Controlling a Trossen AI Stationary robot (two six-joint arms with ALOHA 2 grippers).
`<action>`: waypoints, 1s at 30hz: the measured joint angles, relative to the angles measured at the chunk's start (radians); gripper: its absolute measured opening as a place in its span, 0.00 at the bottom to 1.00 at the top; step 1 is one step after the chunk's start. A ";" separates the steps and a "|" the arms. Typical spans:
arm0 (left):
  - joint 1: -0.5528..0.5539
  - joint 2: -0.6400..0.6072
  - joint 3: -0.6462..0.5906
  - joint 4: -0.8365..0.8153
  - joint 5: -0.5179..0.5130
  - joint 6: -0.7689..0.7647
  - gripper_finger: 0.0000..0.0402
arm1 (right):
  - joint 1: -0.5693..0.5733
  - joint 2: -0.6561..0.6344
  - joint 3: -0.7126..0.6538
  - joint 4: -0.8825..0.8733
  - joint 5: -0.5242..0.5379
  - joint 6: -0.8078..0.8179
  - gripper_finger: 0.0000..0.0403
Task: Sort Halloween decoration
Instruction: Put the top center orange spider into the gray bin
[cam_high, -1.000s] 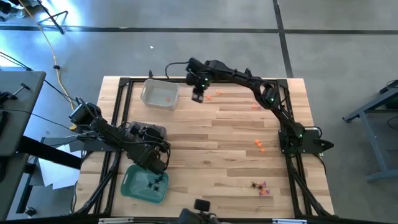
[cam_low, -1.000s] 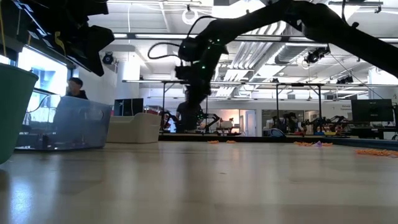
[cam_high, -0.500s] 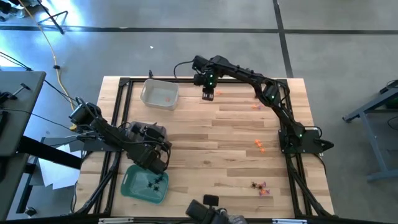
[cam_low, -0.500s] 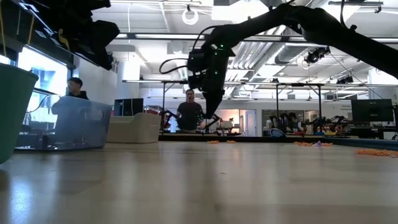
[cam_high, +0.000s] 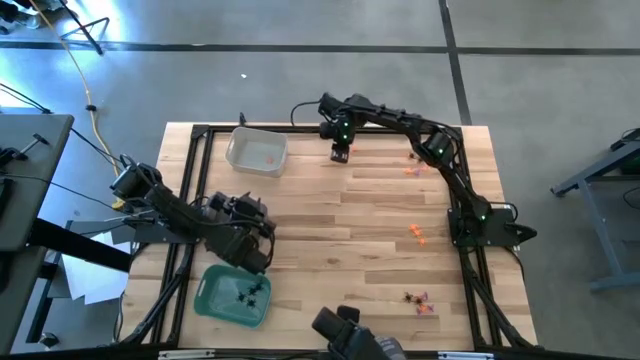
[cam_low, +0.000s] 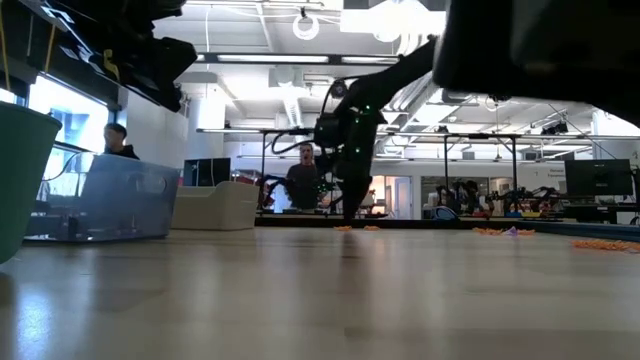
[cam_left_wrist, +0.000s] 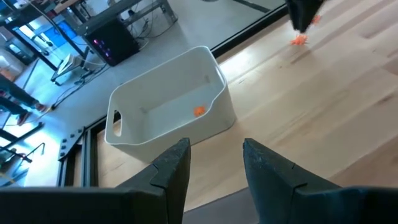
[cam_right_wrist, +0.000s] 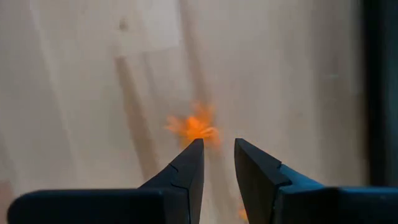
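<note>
The wooden table (cam_high: 340, 230) fills the middle of the high view. Near left, the green tray (cam_high: 218, 298) holds black spider trinkets (cam_high: 246, 293); far left, the white bin (cam_left_wrist: 163, 115) carries one orange trinket (cam_left_wrist: 199, 111). The left gripper (cam_left_wrist: 214, 163) waits above the grey bin beyond the green tray, fingers parted on nothing. The right gripper (cam_right_wrist: 217, 163) hangs at the far edge, fingers slightly apart just over a blurred orange trinket (cam_right_wrist: 194, 126) on the wood. Loose orange pieces (cam_high: 417, 233) and a mixed cluster (cam_high: 419, 300) lie right, too small to make out.
</note>
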 joint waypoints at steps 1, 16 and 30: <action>0.001 0.000 0.000 0.000 0.000 0.000 0.34 | 0.000 0.000 -0.012 0.010 -0.011 -0.002 0.20; 0.005 0.000 0.000 0.006 0.000 0.000 0.34 | 0.007 -0.003 -0.070 0.088 -0.075 0.022 0.20; 0.003 0.000 0.000 0.008 0.000 0.000 0.34 | 0.027 -0.003 -0.072 0.064 -0.084 0.039 0.01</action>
